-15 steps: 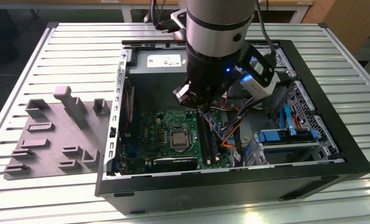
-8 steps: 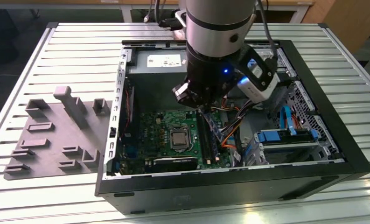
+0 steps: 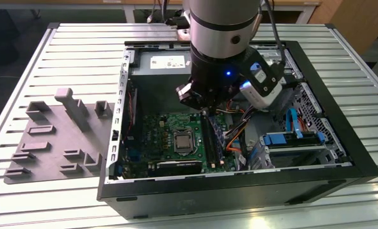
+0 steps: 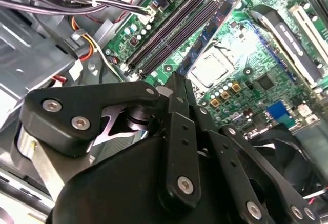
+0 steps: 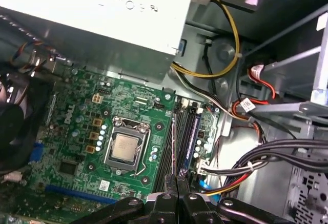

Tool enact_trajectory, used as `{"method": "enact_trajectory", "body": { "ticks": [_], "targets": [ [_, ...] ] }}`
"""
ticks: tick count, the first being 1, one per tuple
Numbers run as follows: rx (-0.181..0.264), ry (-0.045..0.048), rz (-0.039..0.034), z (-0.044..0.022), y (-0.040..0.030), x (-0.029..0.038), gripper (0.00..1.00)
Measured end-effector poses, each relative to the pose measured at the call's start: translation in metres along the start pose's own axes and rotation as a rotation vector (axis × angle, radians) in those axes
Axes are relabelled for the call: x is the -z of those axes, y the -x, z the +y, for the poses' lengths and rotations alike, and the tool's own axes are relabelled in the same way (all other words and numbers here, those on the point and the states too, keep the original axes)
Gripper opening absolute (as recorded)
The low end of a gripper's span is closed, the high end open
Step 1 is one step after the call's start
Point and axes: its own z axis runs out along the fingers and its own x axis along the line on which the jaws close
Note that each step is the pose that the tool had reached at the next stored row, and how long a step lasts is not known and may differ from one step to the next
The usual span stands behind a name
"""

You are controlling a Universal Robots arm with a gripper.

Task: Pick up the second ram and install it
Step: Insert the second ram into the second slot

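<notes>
Hovering low over the green board (image 5: pixel 66 131), the claw (image 5: pixel 177 184) pinches the ram (image 4: pixel 212 29), which stands on edge right at its tips, beside the processor (image 5: pixel 125 147). Good seating likely needs it upright, both ends level, pressed evenly.

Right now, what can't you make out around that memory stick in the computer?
The memory stick: second wrist view, the gripper covers its near part, so how deep it sits is unclear.
Exterior view: the arm hides where it is held.
The black fan: first wrist view, cut off by the edge.
</notes>
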Motion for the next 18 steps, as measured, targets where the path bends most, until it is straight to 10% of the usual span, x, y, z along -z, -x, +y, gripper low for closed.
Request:
{"method": "enact_trajectory", "body": {
  "ticks": [18],
  "targets": [
    [-0.142, -0.0129, -0.0095, 0.0000, 0.0000, 0.0000, 0.12]
  ]
}}
